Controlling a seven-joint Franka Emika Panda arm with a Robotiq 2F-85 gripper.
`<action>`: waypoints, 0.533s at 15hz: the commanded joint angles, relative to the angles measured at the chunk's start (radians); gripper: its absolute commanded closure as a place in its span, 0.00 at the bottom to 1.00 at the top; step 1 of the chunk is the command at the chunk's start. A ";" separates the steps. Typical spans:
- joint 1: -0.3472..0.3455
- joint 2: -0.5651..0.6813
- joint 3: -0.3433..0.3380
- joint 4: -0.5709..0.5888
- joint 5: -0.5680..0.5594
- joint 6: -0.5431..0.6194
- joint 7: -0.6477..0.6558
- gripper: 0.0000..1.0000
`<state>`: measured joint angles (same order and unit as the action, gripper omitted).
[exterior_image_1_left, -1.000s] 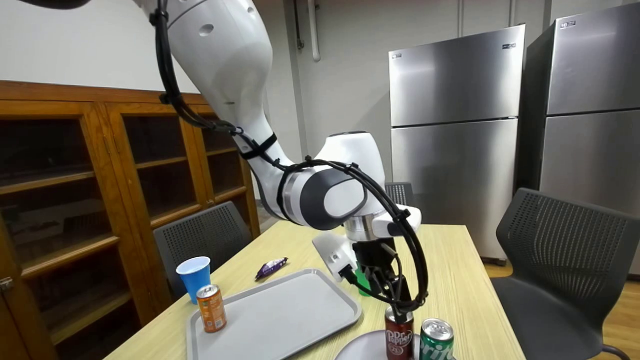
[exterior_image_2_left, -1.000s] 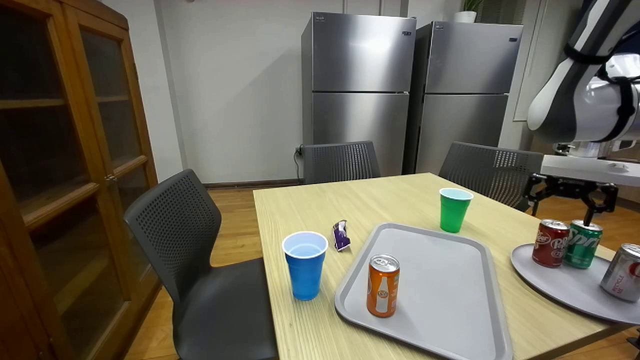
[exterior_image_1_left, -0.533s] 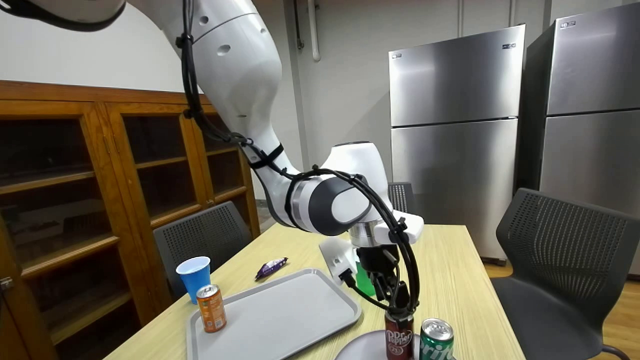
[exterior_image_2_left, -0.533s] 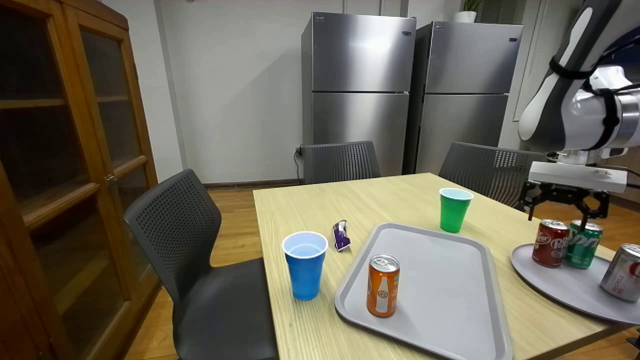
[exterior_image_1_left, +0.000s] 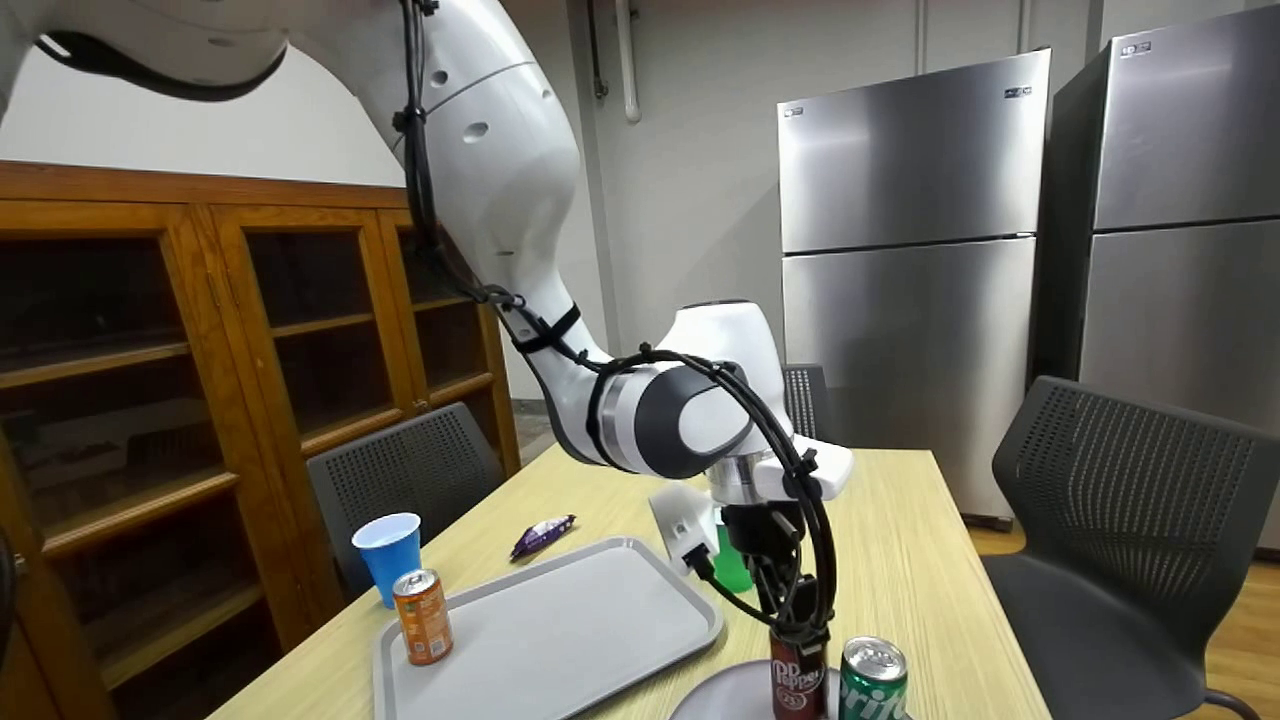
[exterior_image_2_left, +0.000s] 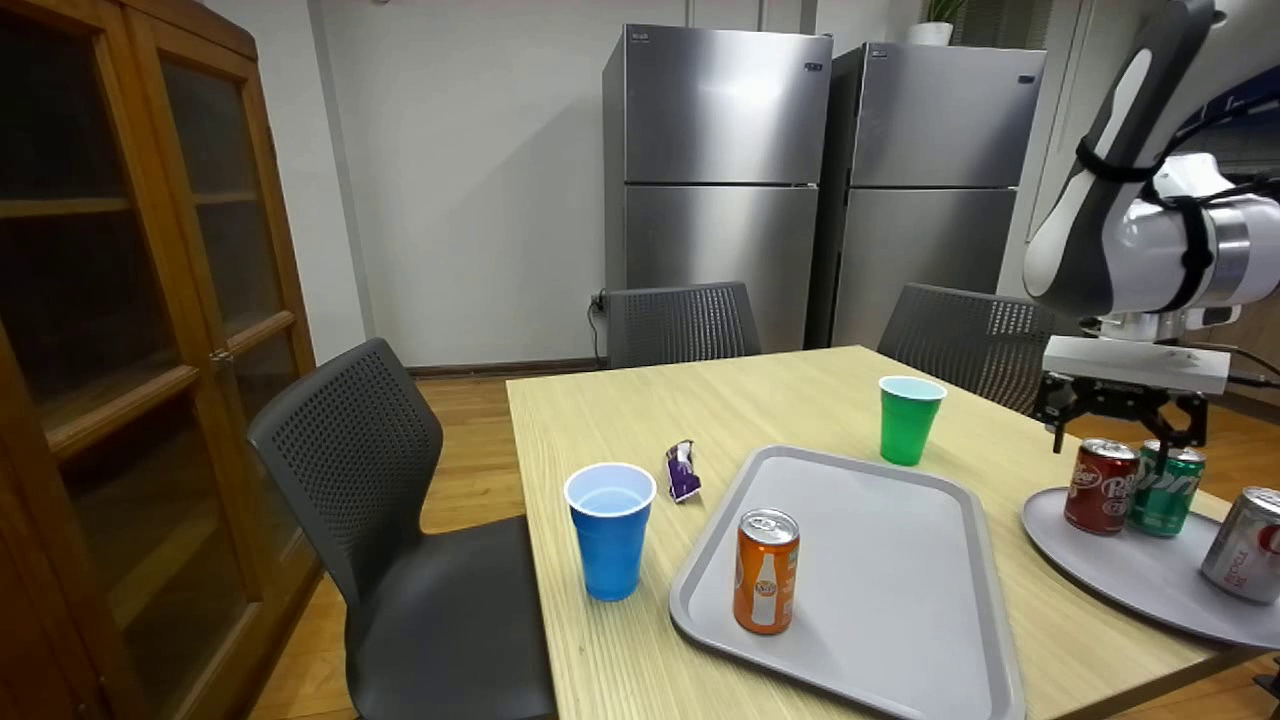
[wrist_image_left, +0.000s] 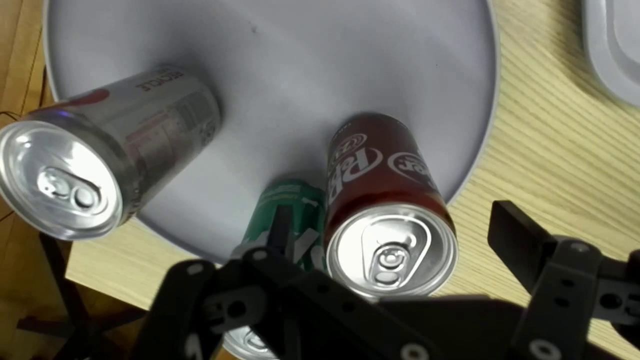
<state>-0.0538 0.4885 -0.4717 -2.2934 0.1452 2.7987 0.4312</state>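
My gripper (wrist_image_left: 398, 231) stands open above and around the lid of a dark red Dr Pepper can (wrist_image_left: 357, 165), with nothing gripped. In the wrist view, one finger overlaps a green Sprite can (wrist_image_left: 295, 197) that stands close beside the red one; the opposite finger is over bare table. Both cans are upright on a round grey plate (exterior_image_2_left: 1120, 580). A silver can (wrist_image_left: 160, 120) shares the plate, farther off. In an exterior view the gripper (exterior_image_2_left: 1110, 450) hangs just over the red can (exterior_image_2_left: 1100, 490), and the Sprite can (exterior_image_2_left: 1165, 500) is partly behind a fingertip.
A grey rectangular tray (exterior_image_2_left: 890, 560) lies beside the plate, bearing an orange can (exterior_image_2_left: 767, 580). Around it are a blue cup (exterior_image_2_left: 610, 540), a purple wrapper (exterior_image_2_left: 683, 472) and a green cup (exterior_image_2_left: 910, 425). Chairs (exterior_image_1_left: 1130, 540) surround the table.
The gripper has come lower and shifted slightly sideways, still over the Dr Pepper can. It has stayed open; the cans, cups and tray have not moved.
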 joint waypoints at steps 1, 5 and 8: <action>-0.003 0.031 0.002 0.046 -0.024 -0.035 0.051 0.25; -0.002 0.041 -0.001 0.057 -0.024 -0.039 0.057 0.49; 0.000 0.027 -0.002 0.048 -0.025 -0.036 0.056 0.62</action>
<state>-0.0538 0.5250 -0.4719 -2.2598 0.1452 2.7957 0.4549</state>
